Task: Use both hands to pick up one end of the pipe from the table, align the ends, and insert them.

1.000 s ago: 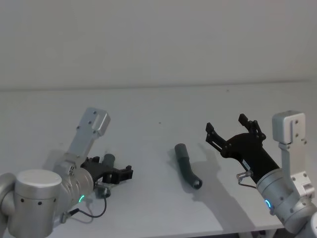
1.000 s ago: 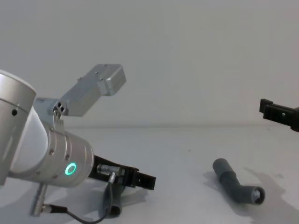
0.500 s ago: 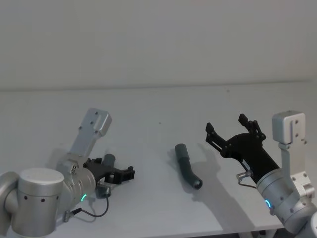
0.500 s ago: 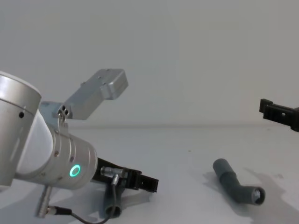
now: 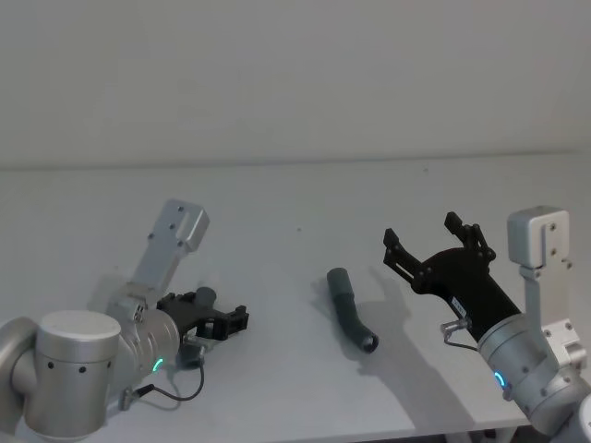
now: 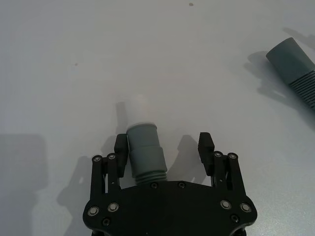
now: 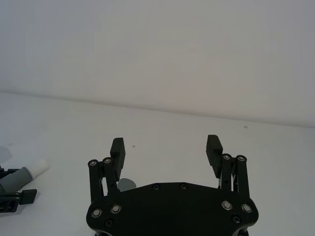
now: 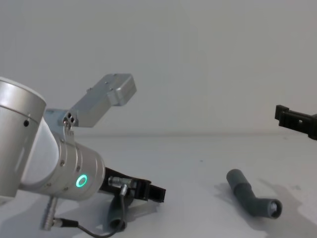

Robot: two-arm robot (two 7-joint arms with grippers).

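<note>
**Straddling on the left, nothing clamped yet**

I'm holding my left gripper point(image 6: 164, 142) low on the worktop point(image 6: 59, 59), spread wide around the white-tipped pipe piece point(image 6: 143, 150). The piece is lying off-centre, against one finger point(image 6: 121, 145), with the other well apart. The white stub tip point(image 6: 135, 105) is poking out past the fingertips. My right gripper point(image 5: 434, 247) is hanging released above the worktop, grasping nothing. It's near the bent grey piece point(image 5: 351, 309), whose open mouth point(image 5: 368, 341) is facing my way.

Risks as I'm reading them:
- If I close from this offset, the far finger is likely shoving the round piece sideways. It rolls or twists, and the tip ends up skewed.
- If the right side grabs at the bend, the piece is likely swivelling. The mouth goes off-axis and the insertion jams.
</note>
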